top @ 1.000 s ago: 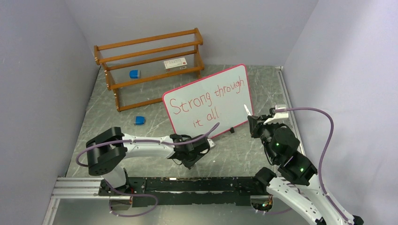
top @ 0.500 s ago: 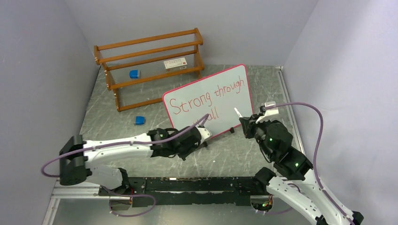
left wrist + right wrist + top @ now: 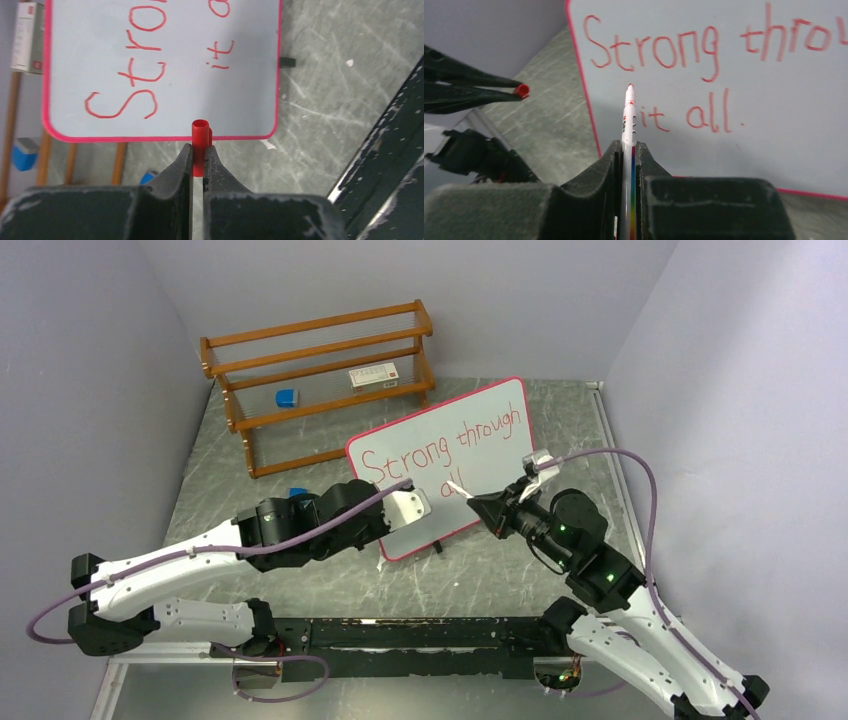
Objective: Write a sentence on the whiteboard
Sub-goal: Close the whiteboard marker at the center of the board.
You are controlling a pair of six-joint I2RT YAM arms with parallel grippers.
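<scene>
Gripping: left jaws red cap [image 3: 199, 134], seen only by wrist cameras; right jaws marker [image 3: 629, 117].

Top view: "it" in the lower line of the sentence [image 3: 400, 462] and part of the left edge of the whiteboard [image 3: 490, 472] are hidden behind the left arm [image 3: 300, 525], which also mostly covers a small blue object [image 3: 296, 491]. Print on the white box [image 3: 373, 376] is too small to be read. Left wrist: lettering is cut off by the top edge, and the red cap [image 3: 200, 131] base is buried in the left gripper [image 3: 198, 149]. Right wrist: "through" is cut off at the right edge, and the marker [image 3: 629, 115] barrel is buried in the right gripper [image 3: 627, 145].
</scene>
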